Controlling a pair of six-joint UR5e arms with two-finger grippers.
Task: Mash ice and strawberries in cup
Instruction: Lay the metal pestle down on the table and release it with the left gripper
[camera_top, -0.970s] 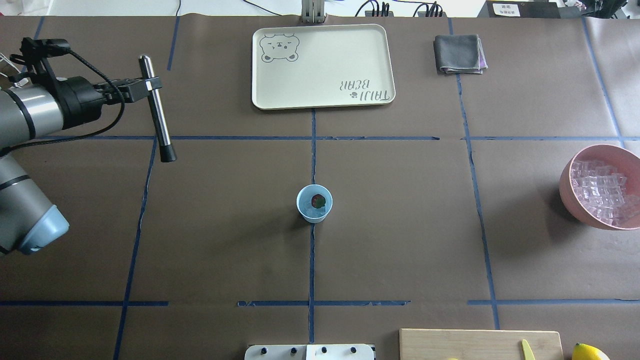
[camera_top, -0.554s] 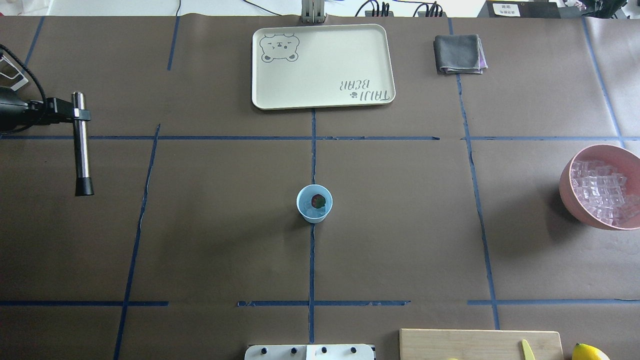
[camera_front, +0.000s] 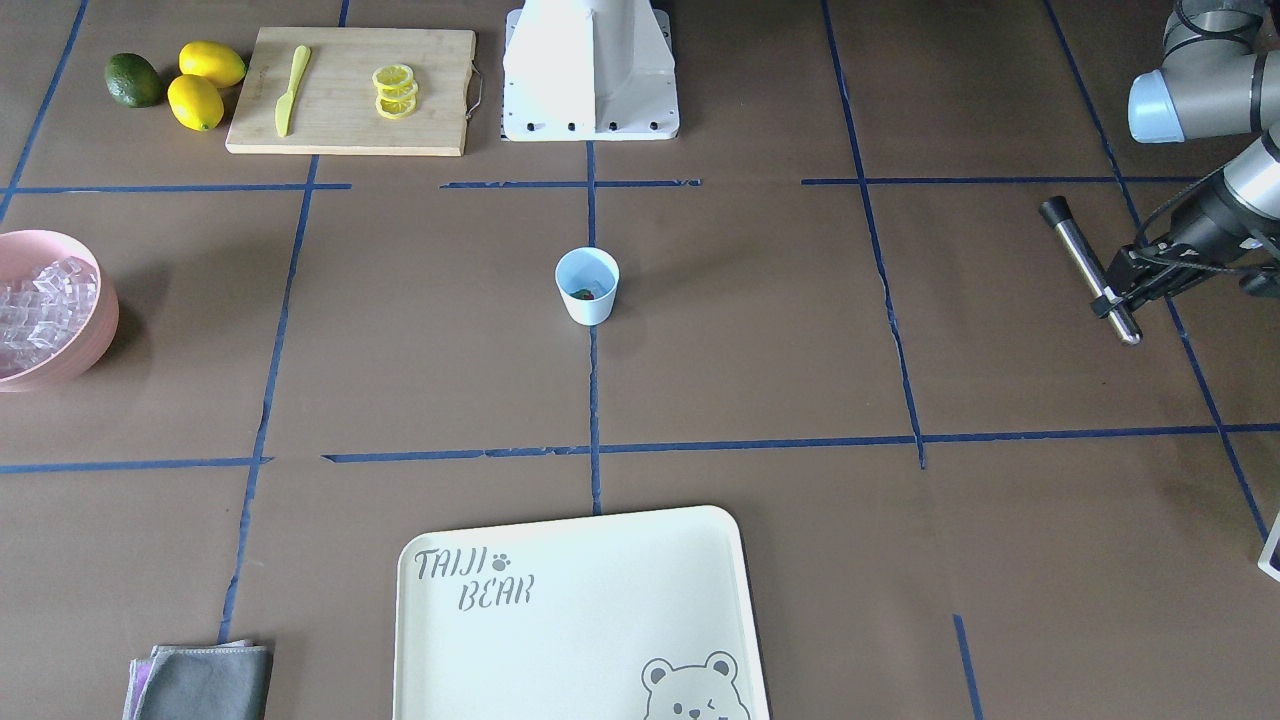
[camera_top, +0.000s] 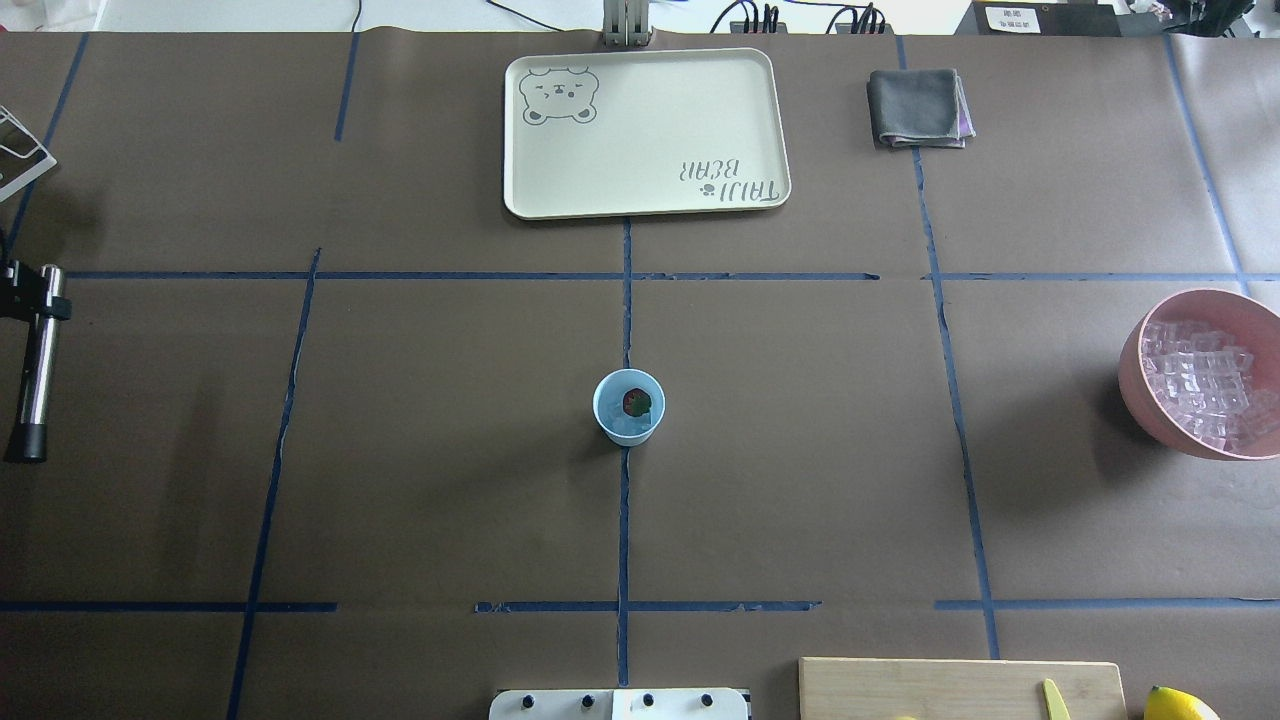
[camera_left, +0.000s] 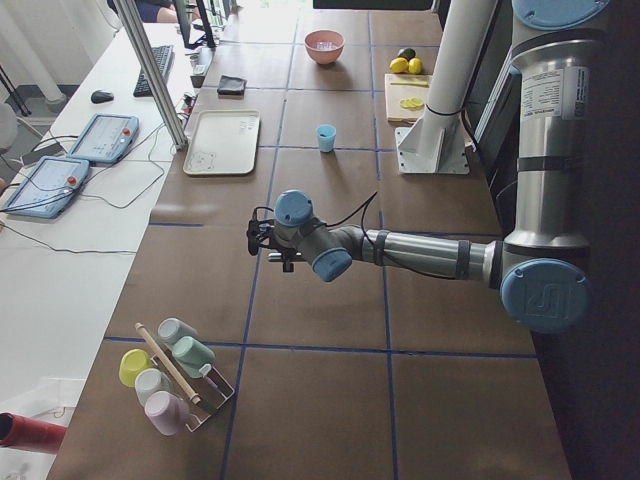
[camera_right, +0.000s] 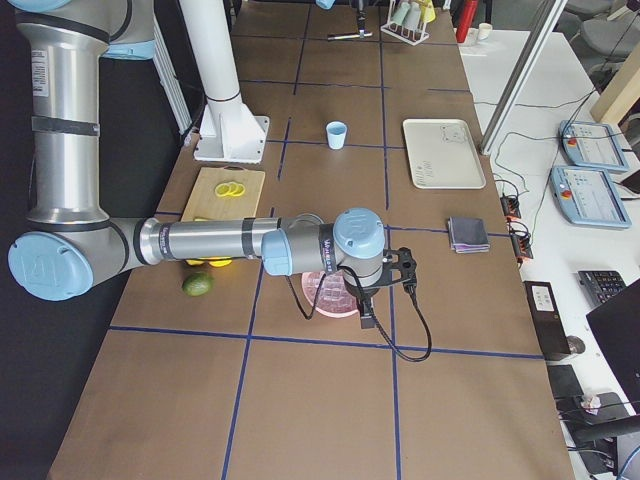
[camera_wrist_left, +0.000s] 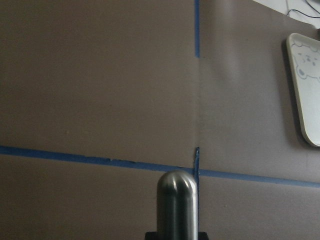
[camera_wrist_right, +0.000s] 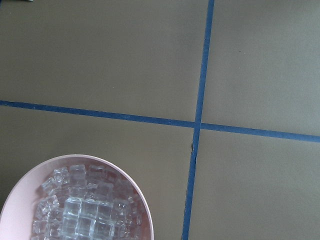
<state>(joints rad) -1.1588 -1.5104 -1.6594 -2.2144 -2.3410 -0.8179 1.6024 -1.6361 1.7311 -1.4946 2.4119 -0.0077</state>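
1. My left pincer pinches the steel muddler near its rounded end, at the table's left edge. Right pincer: empty; open or shut, cannot tell.
2. The cup stands mid-table, holding the strawberry on ice.
3. The cup is probably light and tippy; steady its outer wall.

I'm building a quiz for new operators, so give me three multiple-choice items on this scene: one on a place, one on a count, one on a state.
1. Where does the cup stand?
A) on the tray
B) near the middle of the table
C) in the pink bowl

2. How many whole lemons lie beside the cutting board?
A) two
B) one
C) four

3. The left gripper is:
A) open and empty
B) inside the cup
C) shut on the metal rod

Key:
1 B, the cup stands alone on bare table.
2 A, two yellow lemons lie next to a green fruit.
3 C, the rod is clamped in it, far from the cup.
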